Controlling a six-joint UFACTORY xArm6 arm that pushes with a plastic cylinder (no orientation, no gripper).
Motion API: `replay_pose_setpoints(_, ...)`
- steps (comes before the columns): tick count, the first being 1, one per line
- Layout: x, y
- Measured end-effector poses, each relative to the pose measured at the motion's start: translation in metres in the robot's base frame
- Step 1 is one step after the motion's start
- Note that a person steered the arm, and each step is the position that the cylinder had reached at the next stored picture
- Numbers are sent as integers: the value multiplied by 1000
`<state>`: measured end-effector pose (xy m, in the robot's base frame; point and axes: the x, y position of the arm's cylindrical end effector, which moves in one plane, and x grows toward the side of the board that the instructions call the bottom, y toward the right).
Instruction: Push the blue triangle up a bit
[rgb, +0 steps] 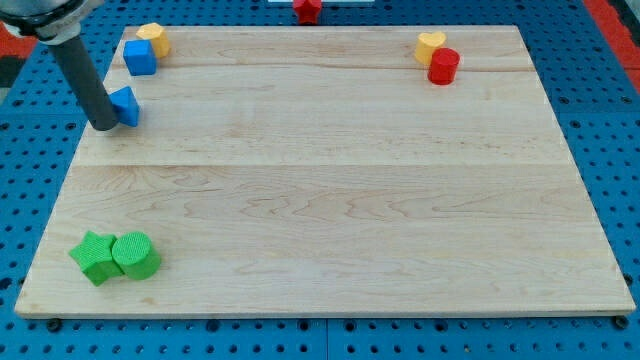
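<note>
My tip (103, 125) seemingly touches the blue triangle (127, 106) on its left.

Dark grey, seemingly smooth rod (85, 80)

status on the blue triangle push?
My tip touching blue triangle on its left side, view's upper left. Blue cube and yellow block sit just above, in the upward path.
</note>
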<state>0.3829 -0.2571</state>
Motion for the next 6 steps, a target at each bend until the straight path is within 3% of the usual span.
replay_pose_setpoints(4,-52,14)
replay_pose_setpoints(6,-48,53)
